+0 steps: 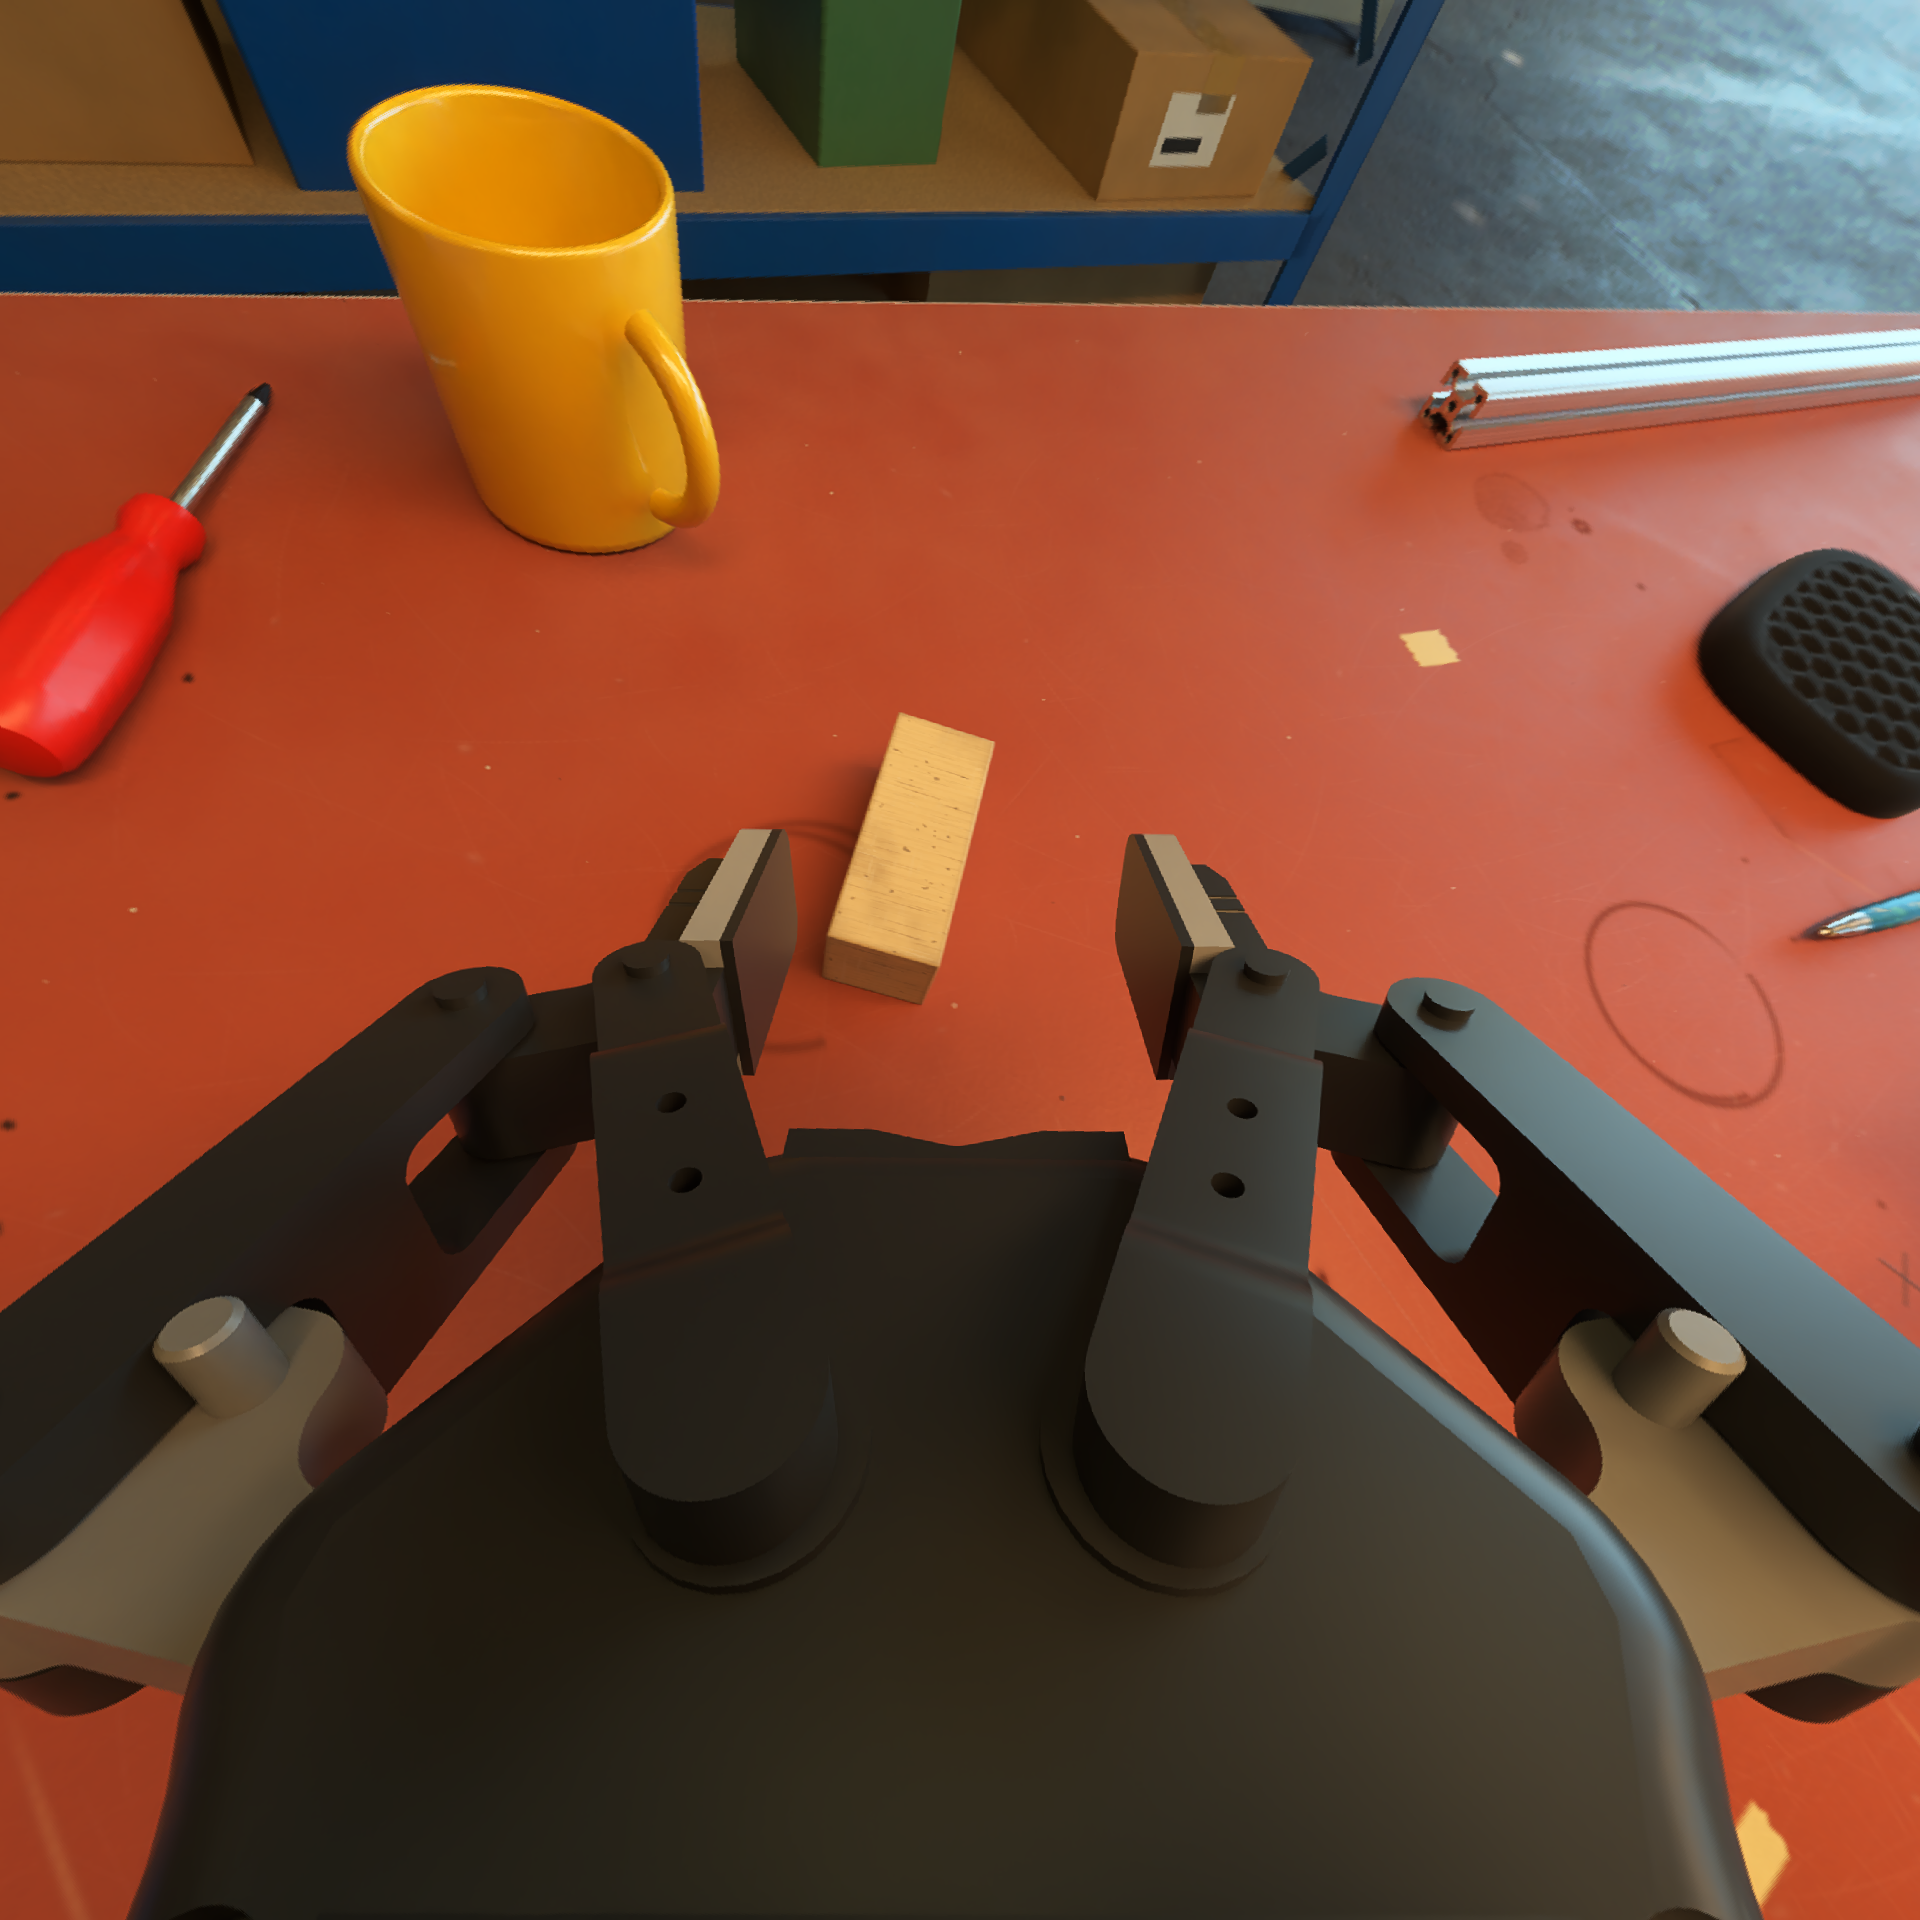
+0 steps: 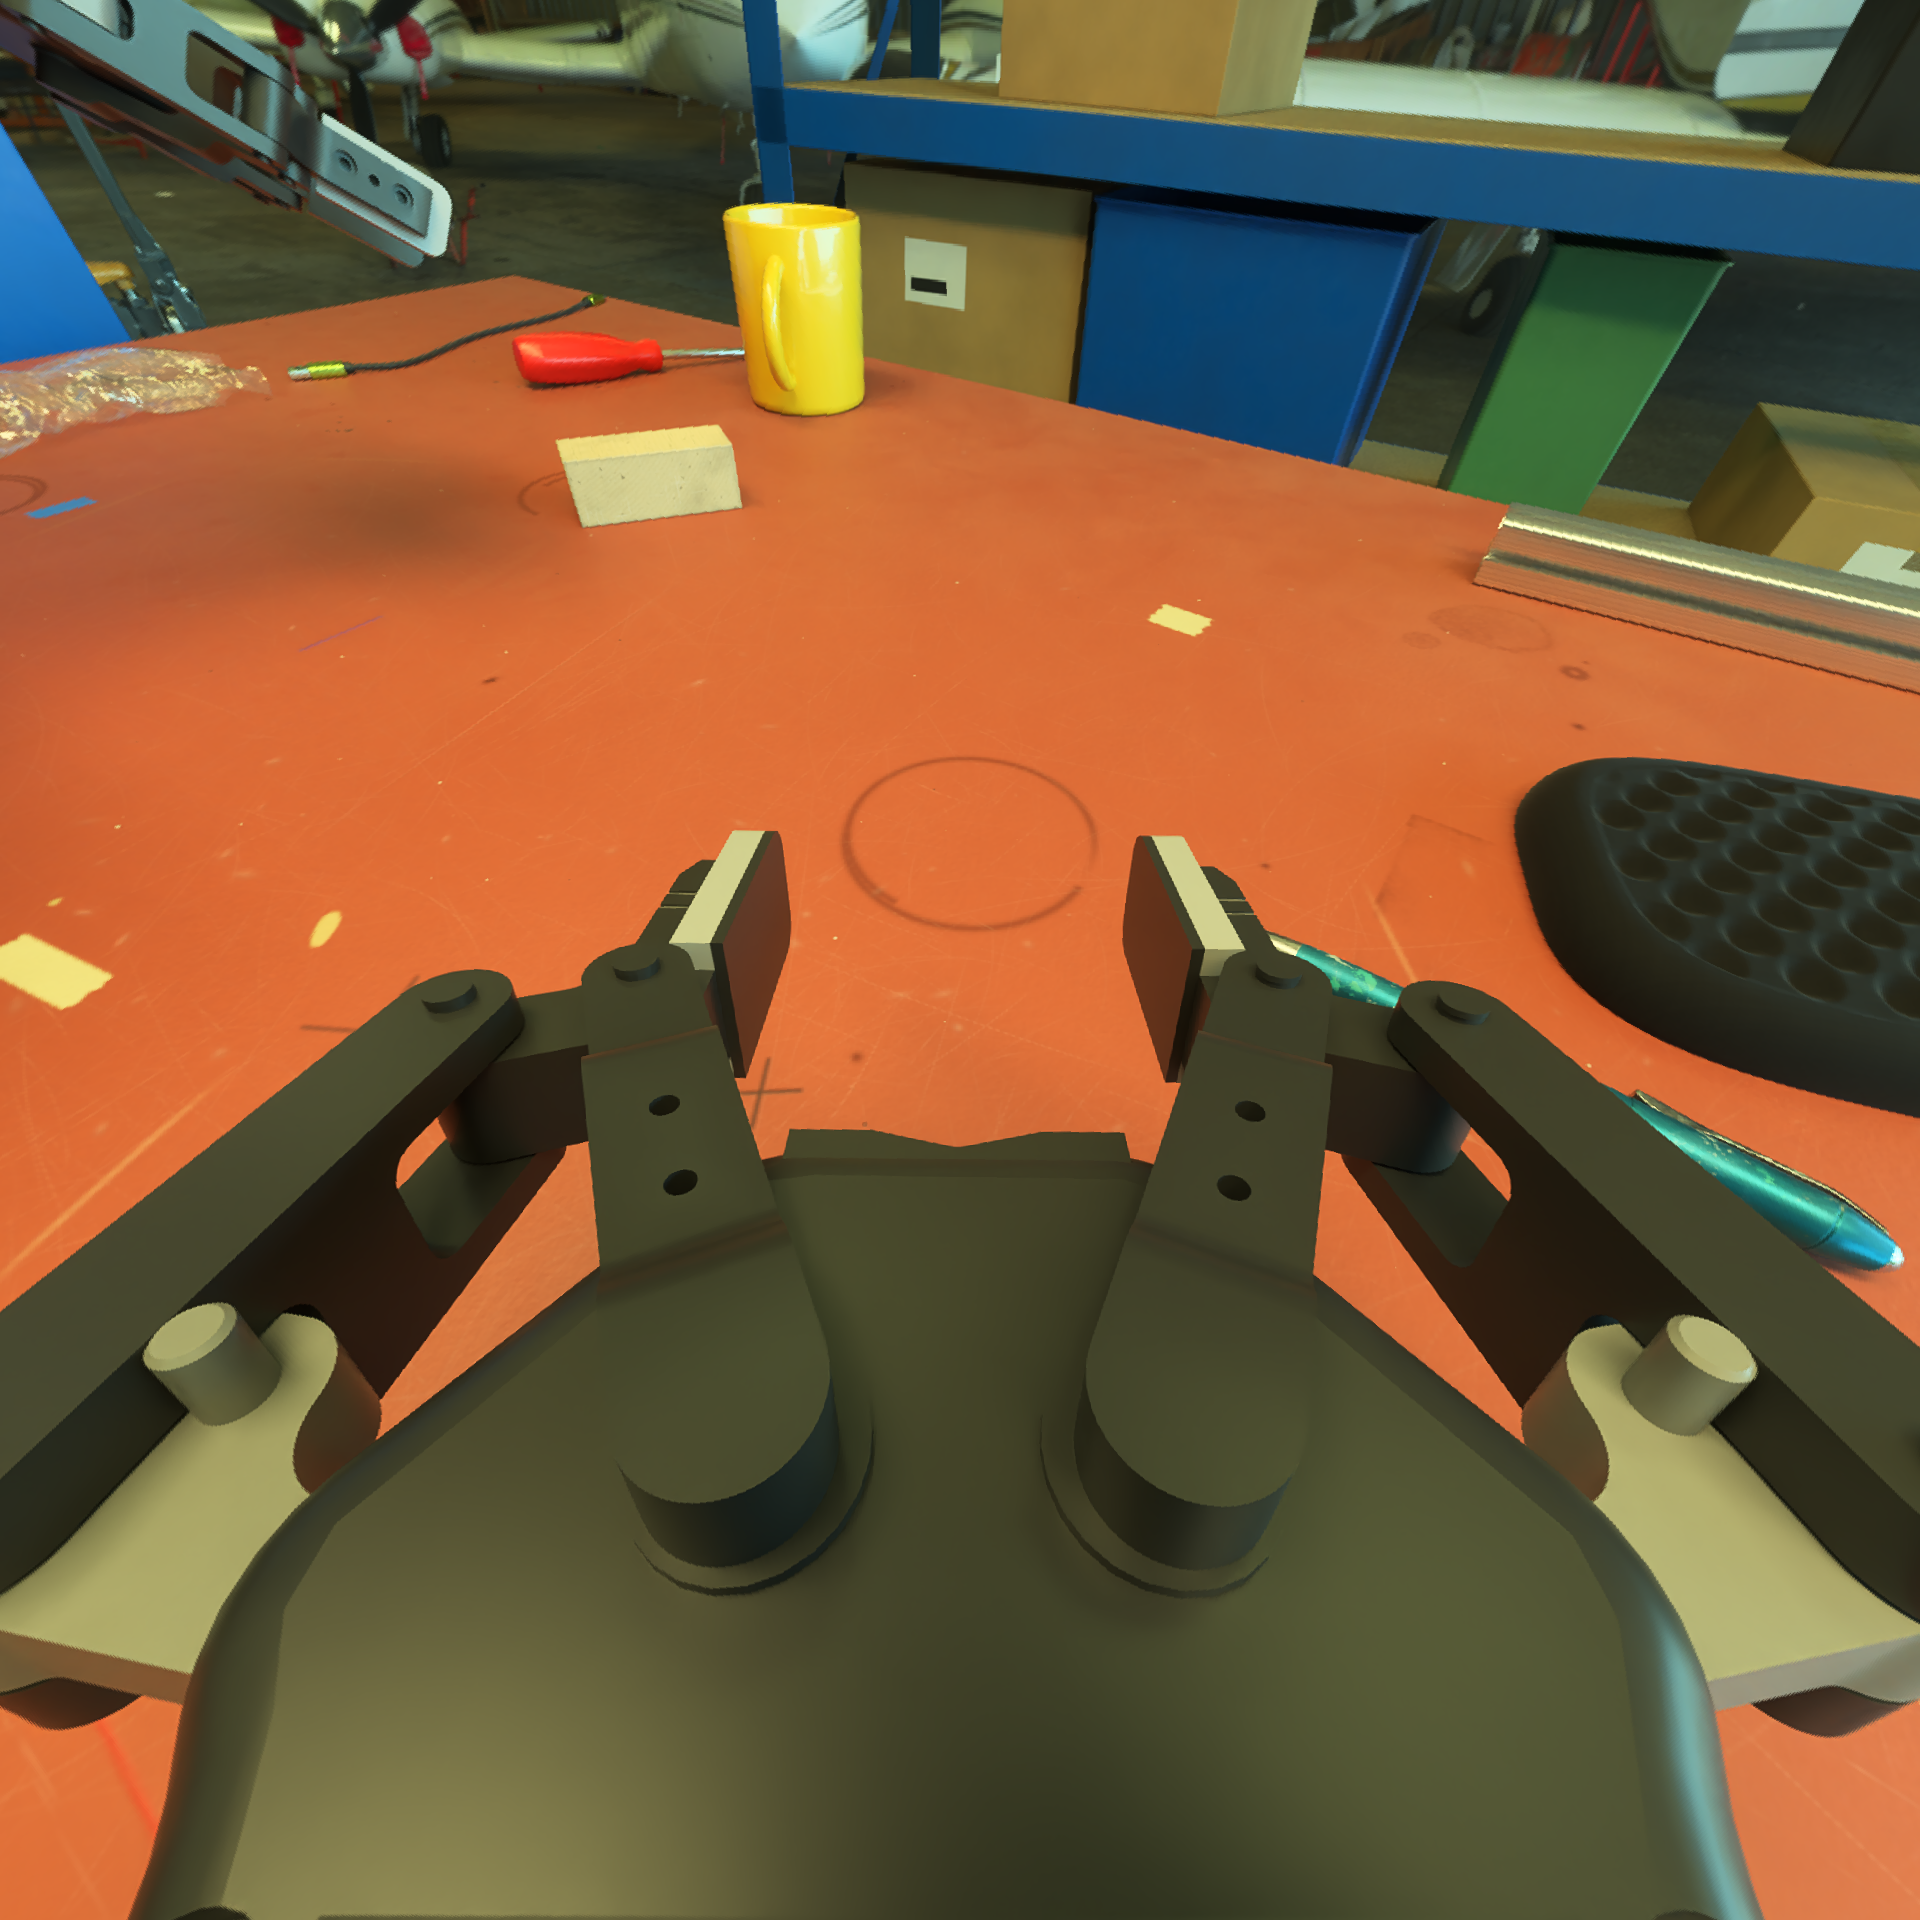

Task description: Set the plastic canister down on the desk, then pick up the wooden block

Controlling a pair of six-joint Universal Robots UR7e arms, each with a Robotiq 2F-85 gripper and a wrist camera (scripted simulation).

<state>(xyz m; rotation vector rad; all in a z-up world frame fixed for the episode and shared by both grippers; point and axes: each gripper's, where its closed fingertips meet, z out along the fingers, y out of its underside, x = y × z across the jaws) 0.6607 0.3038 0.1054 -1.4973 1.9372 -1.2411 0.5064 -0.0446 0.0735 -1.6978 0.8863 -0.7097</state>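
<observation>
The wooden block (image 1: 914,852) lies flat on the orange desk (image 1: 1247,644), long axis pointing away from me. My left gripper (image 1: 956,844) is open and hovers over it, the block sitting between the fingertips, closer to the left finger (image 1: 764,914). The block also shows far off in the right wrist view (image 2: 649,473). My right gripper (image 2: 951,842) is open and empty, low over a dark ring mark (image 2: 966,842) on the desk. No plastic canister shows in either view.
A yellow mug (image 1: 540,312) and a red screwdriver (image 1: 94,623) stand beyond the block on the left. An aluminium profile (image 1: 1683,384), a black honeycomb pad (image 1: 1839,675) and a teal pen (image 2: 1745,1174) lie on the right. Shelves with boxes (image 2: 1247,312) stand behind the desk.
</observation>
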